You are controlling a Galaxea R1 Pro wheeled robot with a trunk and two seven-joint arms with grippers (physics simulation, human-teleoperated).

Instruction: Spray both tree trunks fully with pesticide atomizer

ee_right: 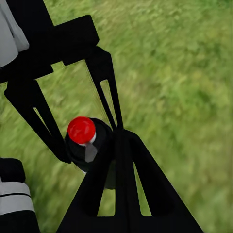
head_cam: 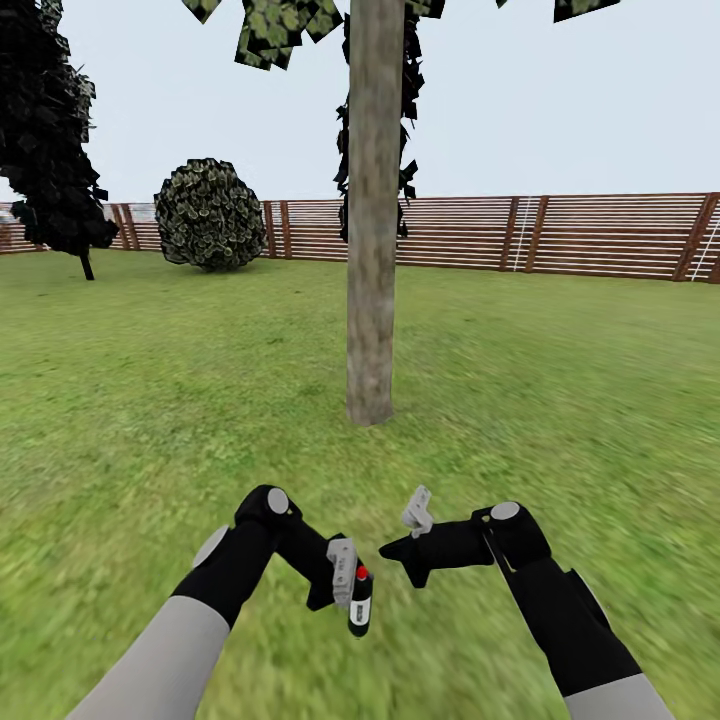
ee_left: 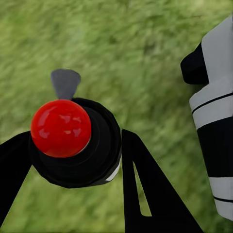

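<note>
One tree stands straight ahead in the head view, its thick grey-brown trunk (head_cam: 372,250) rising from the grass floor (head_cam: 560,400) a short way beyond my arms. My left gripper (head_cam: 345,592) is shut on the pesticide atomizer (head_cam: 360,603), a slim black bottle with a red cap, held upright above the lawn. The left wrist view has the red-capped atomizer (ee_left: 68,141) clamped between the two black fingers (ee_left: 145,194). My right gripper (head_cam: 388,548) is shut with nothing in it, and its tip (ee_right: 119,133) sits close beside the atomizer (ee_right: 85,138).
A round leafy bush (head_cam: 208,213) and a dark cypress (head_cam: 50,130) stand at the back left. A brown slatted fence (head_cam: 560,235) runs across the far side. Open lawn lies on both sides of the trunk.
</note>
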